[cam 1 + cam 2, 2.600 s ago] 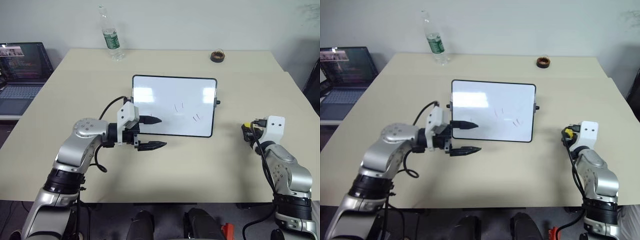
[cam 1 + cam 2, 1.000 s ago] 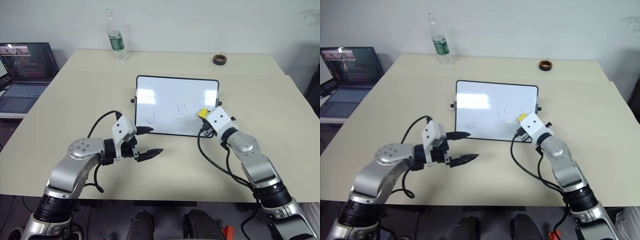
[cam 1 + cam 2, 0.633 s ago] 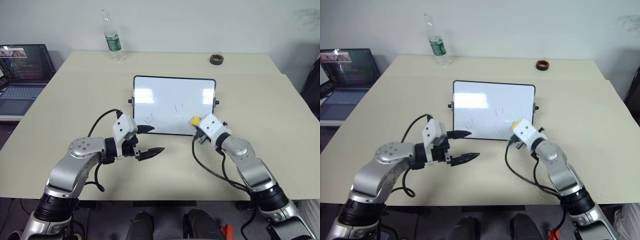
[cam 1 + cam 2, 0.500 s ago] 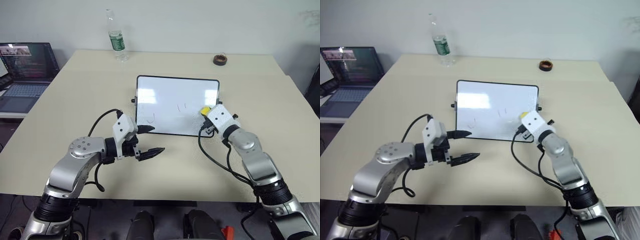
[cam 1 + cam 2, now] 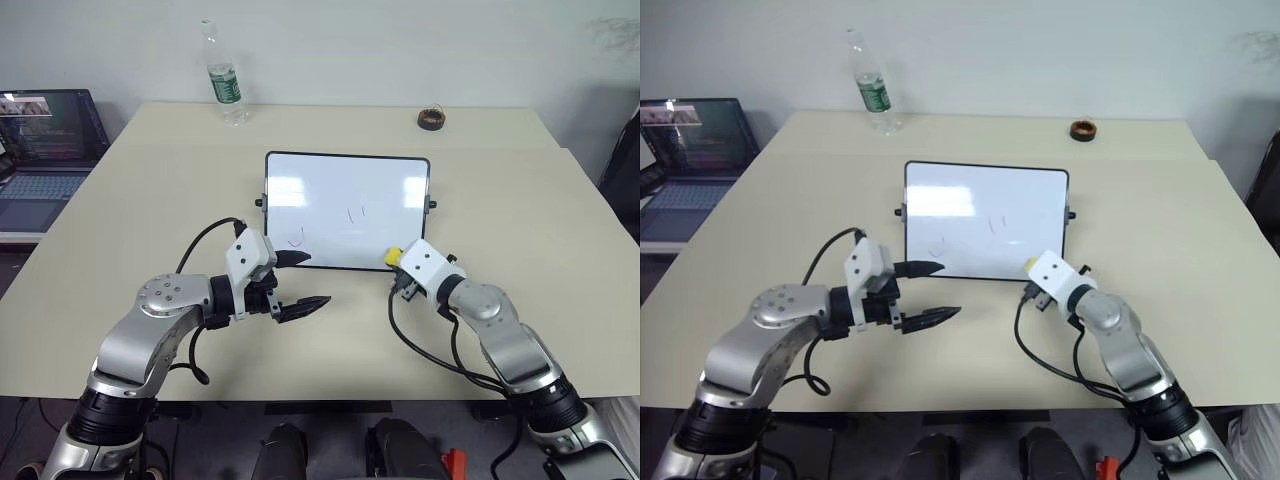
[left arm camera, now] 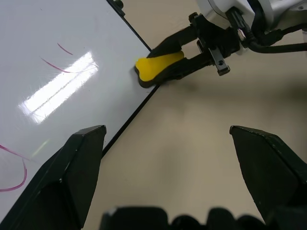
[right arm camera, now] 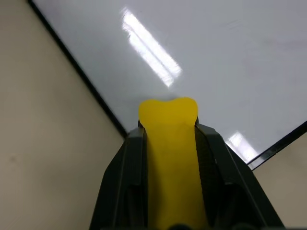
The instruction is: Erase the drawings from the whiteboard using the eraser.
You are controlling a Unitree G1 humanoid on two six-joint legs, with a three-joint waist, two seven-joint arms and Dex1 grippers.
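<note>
The whiteboard (image 5: pixel 347 190) stands propped up mid-table in its thin black frame. Two drawings are on it: a hook (image 5: pixel 296 240) near the left front and small ticks (image 5: pixel 352 213) at the centre. My right gripper (image 5: pixel 398 262) is shut on the yellow eraser (image 5: pixel 393 257). The eraser's tip (image 7: pixel 169 112) rests on the board's near edge by the right front corner, also seen in the left wrist view as the eraser (image 6: pixel 158 67). My left gripper (image 5: pixel 318 279) hovers open just in front of the board's left front corner, holding nothing.
A plastic bottle (image 5: pixel 222 75) stands at the table's far left. A brown ring (image 5: pixel 431 118) lies at the far right. An open laptop (image 5: pixel 45 140) sits on a side surface to the left. Bare table (image 5: pixel 520 200) stretches right of the board.
The right gripper carried the eraser from right of the board onto its right front area, rubbed there, then drew back to the near edge. The squiggle there is gone. The left gripper stayed put.
</note>
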